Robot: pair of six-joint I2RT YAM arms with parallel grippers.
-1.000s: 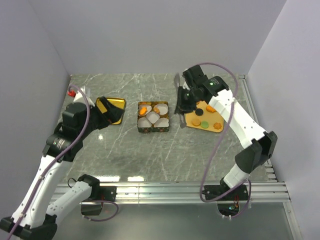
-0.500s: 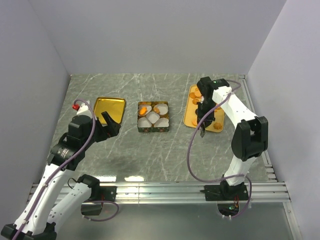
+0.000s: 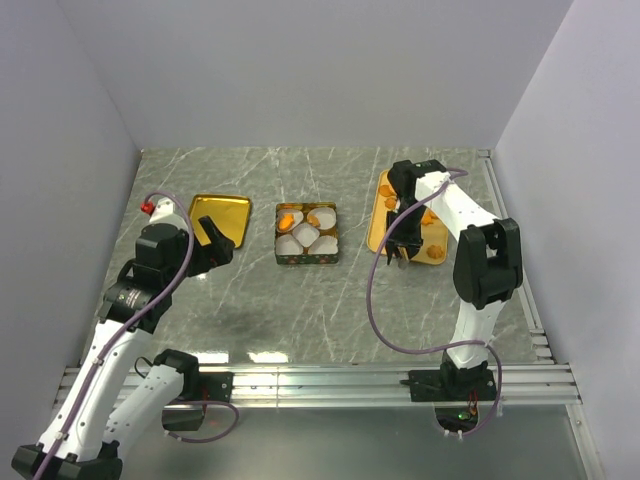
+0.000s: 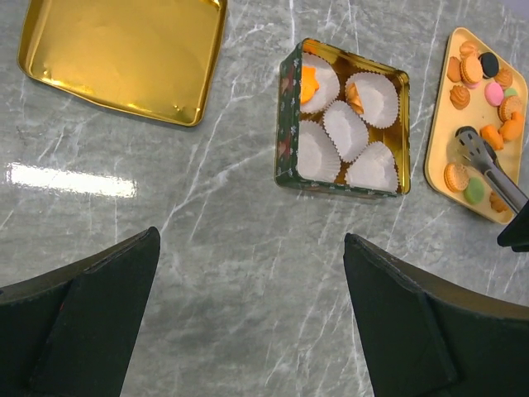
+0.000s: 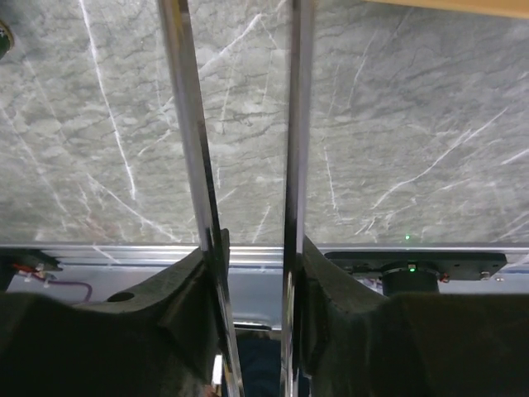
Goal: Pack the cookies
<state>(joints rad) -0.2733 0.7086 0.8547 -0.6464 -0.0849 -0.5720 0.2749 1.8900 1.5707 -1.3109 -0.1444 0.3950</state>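
The cookies, mostly orange with pink, green and dark ones, lie on an orange tray; they also show in the left wrist view. My right gripper is shut on metal tongs, whose open tips hang over the tray's near part. A green tin holds white paper cups; the two back cups each hold an orange cookie. My left gripper is open and empty, above the table left of the tin.
A gold lid lies upside down left of the tin, just behind my left gripper. Walls close the table on the left, back and right. An aluminium rail runs along the near edge.
My right arm has swung right from the tray's left edge and turned so the tongs point down over the near cookies. My left gripper has drawn back off the gold lid.
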